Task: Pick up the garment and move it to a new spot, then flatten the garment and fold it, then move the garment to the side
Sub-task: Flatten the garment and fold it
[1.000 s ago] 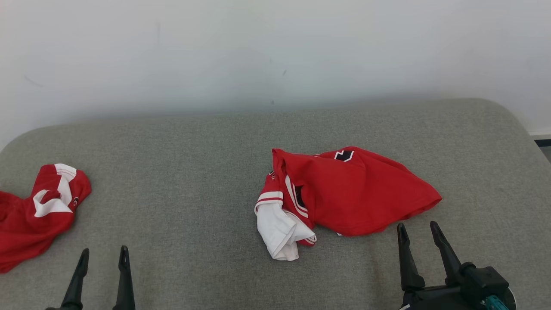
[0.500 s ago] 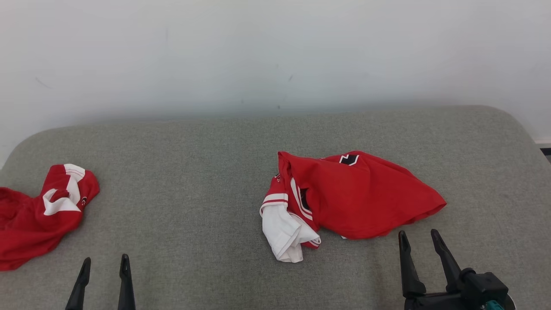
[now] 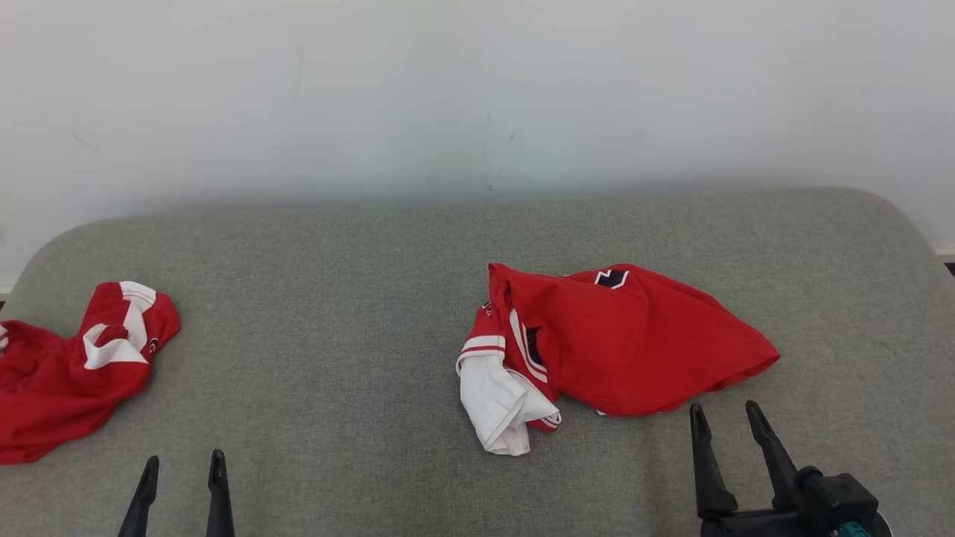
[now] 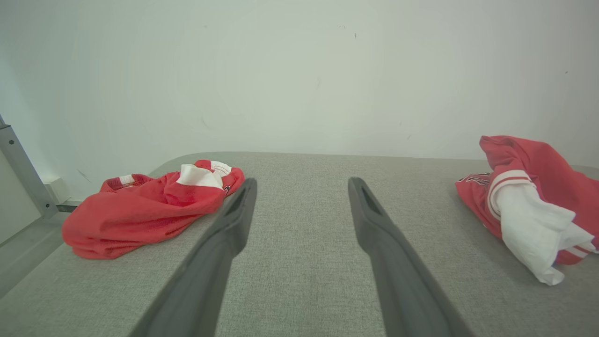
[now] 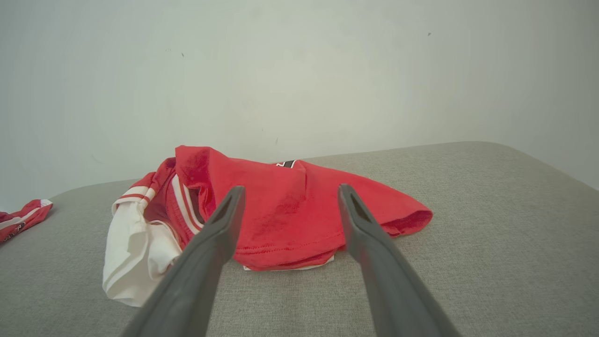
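Observation:
A crumpled red garment (image 3: 627, 343) with white sleeves and striped trim lies right of centre on the grey cushioned surface (image 3: 336, 298); it also appears as the garment (image 5: 281, 210) straight ahead in the right wrist view and the garment (image 4: 529, 196) at the right edge of the left wrist view. My right gripper (image 3: 725, 418) is open just short of the garment's near hem, holding nothing. My left gripper (image 3: 183, 467) stands open at the lower left, apart from any cloth.
A second red and white garment (image 3: 67, 365) lies bunched at the left edge of the surface, also seen as that garment (image 4: 149, 210) in the left wrist view. A pale wall (image 3: 477, 97) backs the surface. A metal frame (image 4: 18, 173) stands beyond the left edge.
The head camera has shifted, so the whole scene sits slightly lower and to the right. Both grippers show lower in the picture and stay open. The garments have not moved on the surface.

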Motion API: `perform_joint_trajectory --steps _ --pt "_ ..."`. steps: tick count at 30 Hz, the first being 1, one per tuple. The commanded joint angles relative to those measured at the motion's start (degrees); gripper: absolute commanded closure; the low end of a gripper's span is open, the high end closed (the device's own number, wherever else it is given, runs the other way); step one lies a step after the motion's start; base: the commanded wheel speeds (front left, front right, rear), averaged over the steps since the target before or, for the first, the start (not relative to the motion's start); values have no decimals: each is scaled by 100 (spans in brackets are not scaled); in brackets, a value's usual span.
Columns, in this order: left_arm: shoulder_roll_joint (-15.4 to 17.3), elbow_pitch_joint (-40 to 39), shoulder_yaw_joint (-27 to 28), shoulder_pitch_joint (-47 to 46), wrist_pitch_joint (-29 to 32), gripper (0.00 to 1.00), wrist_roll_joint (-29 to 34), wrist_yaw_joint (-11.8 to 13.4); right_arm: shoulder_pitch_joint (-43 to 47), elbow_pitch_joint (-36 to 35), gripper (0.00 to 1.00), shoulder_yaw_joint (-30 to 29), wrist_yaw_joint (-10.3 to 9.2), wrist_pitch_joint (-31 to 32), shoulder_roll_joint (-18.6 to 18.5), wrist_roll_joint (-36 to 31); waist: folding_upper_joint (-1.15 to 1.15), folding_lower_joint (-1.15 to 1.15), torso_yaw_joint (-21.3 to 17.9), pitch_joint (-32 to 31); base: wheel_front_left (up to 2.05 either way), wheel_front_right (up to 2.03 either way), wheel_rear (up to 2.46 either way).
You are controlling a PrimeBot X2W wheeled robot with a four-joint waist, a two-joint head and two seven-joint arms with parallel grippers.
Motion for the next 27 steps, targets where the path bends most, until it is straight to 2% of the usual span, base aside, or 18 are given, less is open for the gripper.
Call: perform_joint_trajectory --steps 1,27 --pt "-23 15 33 65 -21 0 51 -41 36 14 0 22 -12 -3 14 -6 0 0 -3 4 0 0 0" --pt "-123 -1 107 53 -21 0 147 -79 60 44 0 35 -12 -3 14 -46 0 0 -47 9 0 0 0"
